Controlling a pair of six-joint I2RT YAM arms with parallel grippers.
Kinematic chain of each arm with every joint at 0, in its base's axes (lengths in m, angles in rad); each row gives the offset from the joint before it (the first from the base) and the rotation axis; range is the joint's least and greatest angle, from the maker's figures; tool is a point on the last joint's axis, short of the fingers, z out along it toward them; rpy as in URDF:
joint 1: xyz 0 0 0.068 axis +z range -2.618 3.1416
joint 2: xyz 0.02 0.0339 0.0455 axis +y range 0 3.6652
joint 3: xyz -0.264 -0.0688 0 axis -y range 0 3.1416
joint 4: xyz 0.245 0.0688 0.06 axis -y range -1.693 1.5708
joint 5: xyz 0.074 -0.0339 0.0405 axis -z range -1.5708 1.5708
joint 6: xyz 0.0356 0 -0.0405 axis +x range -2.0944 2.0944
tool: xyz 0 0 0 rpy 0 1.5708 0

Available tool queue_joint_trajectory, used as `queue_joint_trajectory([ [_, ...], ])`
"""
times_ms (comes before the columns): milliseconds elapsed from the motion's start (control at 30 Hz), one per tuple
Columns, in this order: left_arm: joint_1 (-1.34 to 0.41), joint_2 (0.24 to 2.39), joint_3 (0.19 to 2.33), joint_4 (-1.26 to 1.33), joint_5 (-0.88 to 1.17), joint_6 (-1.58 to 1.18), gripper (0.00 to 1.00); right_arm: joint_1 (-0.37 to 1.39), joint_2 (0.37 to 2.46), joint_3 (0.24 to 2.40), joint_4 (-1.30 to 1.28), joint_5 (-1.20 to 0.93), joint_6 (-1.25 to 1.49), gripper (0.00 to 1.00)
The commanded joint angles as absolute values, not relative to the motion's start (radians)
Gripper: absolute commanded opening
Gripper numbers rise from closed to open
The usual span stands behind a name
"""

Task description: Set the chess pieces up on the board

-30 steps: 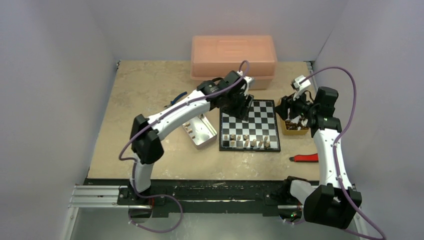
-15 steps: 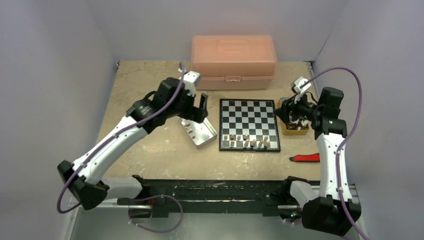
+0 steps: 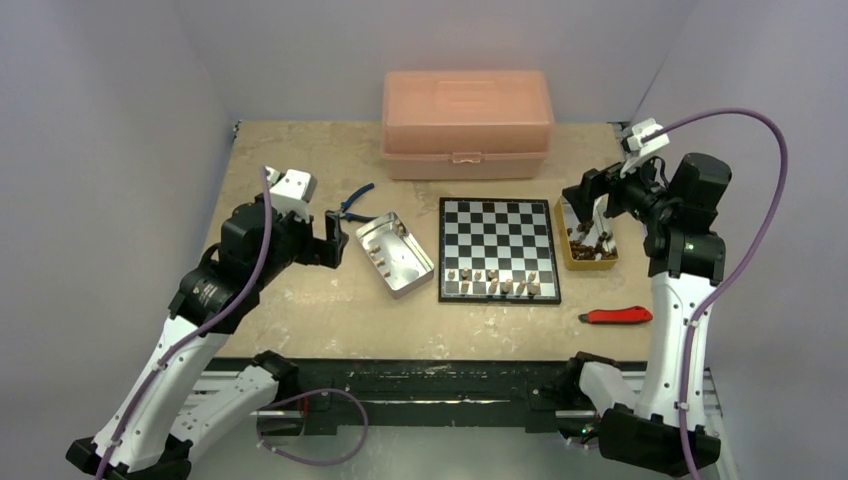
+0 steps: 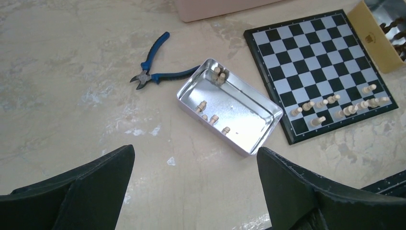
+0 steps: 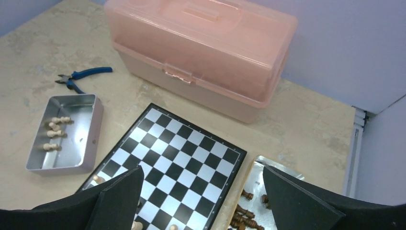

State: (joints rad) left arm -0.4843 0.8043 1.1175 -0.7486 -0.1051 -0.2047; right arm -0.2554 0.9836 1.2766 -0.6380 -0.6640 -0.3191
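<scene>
Left claw released, empty, left of board beyond tin; right claw likewise, near board's right edge; arms raised.

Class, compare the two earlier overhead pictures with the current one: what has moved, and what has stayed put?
The left arm swung back off the board, leftward and toward its base; the left hand now hangs open and empty left of the metal tin. The right hand drew back slightly above the yellow tray, open. The light pieces, pliers, pink box and red tool stayed put.
</scene>
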Motion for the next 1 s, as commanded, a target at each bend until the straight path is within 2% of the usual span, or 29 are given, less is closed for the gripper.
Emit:
queue_joint_trajectory([
  [0,-0.477,0.739,1.028,-0.707,-0.139,-0.15,1.0,-0.284,0.945,1.282,-0.619,-0.683,-0.152,0.99],
  [133,-0.477,0.689,0.954,-0.67,-0.138,-0.151,1.0,-0.318,0.879,1.218,-0.576,-0.68,-0.104,0.99],
  [500,-0.476,0.644,0.93,-0.673,-0.105,-0.143,1.0,-0.416,0.734,1.121,-0.529,-0.797,-0.057,0.99],
  [800,-0.477,0.689,0.922,-0.66,-0.073,-0.139,1.0,-0.42,0.731,1.03,-0.435,-0.896,-0.048,0.99],
  [967,-0.477,0.7,0.8,-0.478,0.112,-0.085,0.99,-0.419,0.767,0.991,-0.404,-1.021,-0.108,0.99],
])
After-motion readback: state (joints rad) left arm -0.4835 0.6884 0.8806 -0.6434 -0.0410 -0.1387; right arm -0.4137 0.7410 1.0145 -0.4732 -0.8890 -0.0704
